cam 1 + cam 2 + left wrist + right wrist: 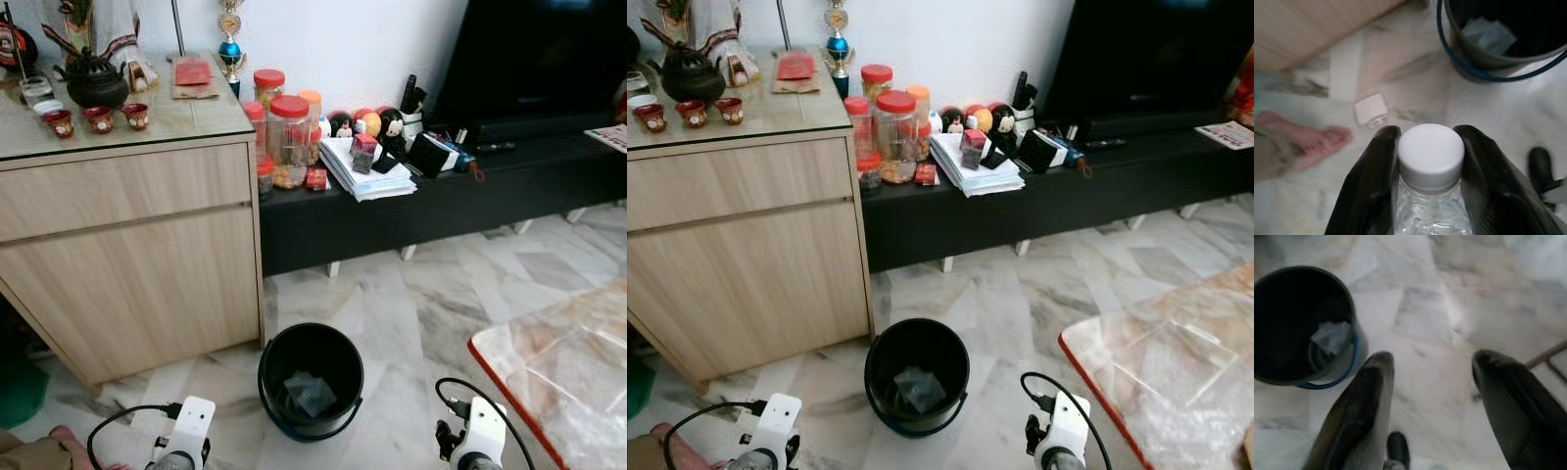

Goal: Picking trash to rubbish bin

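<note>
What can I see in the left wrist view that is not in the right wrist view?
Left wrist view: the left gripper shut on a clear bottle below its white cap, a small white piece on the floor, and a person's bare foot.

Right wrist view: the right gripper, open and holding nothing.

Both: the black bin with crumpled trash inside, on the marble floor.

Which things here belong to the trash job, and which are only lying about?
For the job:
- bottle, held at its white cap in the left claw
- black bin with paper in it
- right claw, open and empty

Lying about:
- jars
- teapot
- papers
- cabinet
</note>
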`<state>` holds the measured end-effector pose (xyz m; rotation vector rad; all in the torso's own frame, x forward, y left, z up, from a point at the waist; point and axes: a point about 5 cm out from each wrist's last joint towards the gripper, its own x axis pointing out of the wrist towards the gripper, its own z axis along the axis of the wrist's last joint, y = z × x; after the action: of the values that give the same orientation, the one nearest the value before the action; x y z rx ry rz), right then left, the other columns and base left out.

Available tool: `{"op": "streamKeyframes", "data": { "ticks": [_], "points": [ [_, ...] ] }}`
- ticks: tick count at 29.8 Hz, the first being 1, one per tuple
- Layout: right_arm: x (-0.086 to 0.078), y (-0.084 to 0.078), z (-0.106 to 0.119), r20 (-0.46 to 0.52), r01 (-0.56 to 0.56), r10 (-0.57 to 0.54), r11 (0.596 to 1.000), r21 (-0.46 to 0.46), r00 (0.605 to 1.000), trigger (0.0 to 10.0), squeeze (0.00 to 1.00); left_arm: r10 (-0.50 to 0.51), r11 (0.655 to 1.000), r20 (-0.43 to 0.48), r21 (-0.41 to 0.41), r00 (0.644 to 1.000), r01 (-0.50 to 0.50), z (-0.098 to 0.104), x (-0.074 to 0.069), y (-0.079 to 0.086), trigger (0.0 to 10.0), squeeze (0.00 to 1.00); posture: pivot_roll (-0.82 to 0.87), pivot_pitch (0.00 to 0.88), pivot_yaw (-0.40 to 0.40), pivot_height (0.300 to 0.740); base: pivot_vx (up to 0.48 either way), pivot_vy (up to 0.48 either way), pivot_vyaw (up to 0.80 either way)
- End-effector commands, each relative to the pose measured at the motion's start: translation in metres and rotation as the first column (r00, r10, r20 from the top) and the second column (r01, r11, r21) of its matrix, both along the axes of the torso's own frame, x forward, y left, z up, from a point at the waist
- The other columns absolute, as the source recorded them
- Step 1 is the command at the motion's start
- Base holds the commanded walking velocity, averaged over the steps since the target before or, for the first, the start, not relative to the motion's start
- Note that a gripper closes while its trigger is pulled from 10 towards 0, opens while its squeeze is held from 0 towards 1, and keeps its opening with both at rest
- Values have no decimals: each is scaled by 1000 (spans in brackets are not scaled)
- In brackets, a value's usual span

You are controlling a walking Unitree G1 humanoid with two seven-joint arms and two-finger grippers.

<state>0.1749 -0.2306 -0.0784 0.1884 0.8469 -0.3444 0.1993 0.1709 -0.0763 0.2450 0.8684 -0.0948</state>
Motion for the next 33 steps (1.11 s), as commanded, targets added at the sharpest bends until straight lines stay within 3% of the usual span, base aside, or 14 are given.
{"op": "streamKeyframes", "data": {
  "ticks": [1,11,17,30,33],
  "points": [
    [13,9,4,35,-21,21,1000,13,999,10000,0,17,999,3,39,1000,-17,2,2,16,10000,0,217,0,-86,740,412,0,800],
    [14,9,5,37,-29,28,999,14,999,10000,0,16,999,5,39,1000,-16,3,2,15,10000,0,217,0,-86,740,413,0,748],
    [19,8,8,58,-31,30,999,14,998,10000,0,18,999,32,32,999,-19,6,8,15,10000,0,217,0,-86,740,339,0,0],
    [43,2,25,155,-89,93,995,-36,984,10000,0,-64,998,192,-10,979,68,31,47,-4,10000,0,215,0,-93,740,0,0,0],
    [45,1,26,164,-88,92,996,-34,982,10000,0,-74,997,200,-13,977,78,33,49,-6,10000,0,215,0,-93,740,0,0,0]
  ]
}}
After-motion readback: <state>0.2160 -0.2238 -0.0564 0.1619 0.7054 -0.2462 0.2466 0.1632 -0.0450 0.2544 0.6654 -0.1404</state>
